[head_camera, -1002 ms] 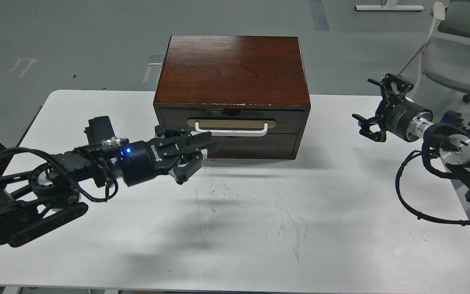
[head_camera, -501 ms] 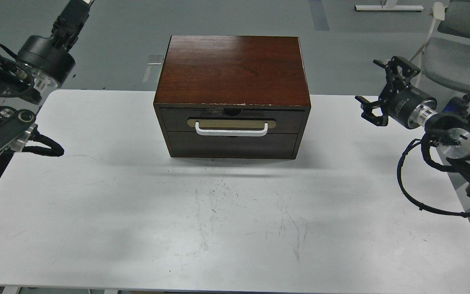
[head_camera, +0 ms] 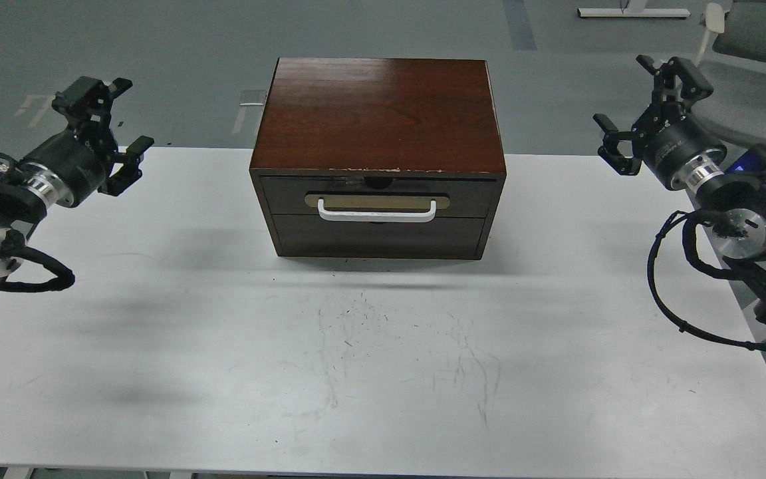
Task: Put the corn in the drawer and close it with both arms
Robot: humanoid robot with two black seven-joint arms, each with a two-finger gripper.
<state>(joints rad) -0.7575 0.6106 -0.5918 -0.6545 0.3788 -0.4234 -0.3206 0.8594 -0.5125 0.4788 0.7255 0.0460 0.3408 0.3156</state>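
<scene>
- Drawer (head_camera: 378, 197) sits flush in the brown box (head_camera: 379, 116), mid-bench (head_camera: 383, 372), its white handle (head_camera: 377, 213) facing us.
- No corn anywhere in sight: not on the bench, not in either tool. If it is in the drawer, the shut front hides it.
- Left tool (head_camera: 109, 130) hangs off the bench's left edge, fingers spread wide, holding nothing.
- Right tool (head_camera: 645, 93) mirrors it on the right, high up, also spread and empty.
- Both are well apart from the box, so by my reading the job looks wrapped up, or close to it.
- To finish well, check the front is flush all along; the seam under the lid looks even from here.
- If it needs a nudge, press both tools evenly either side of the handle so the box doesn't skid back.
</scene>
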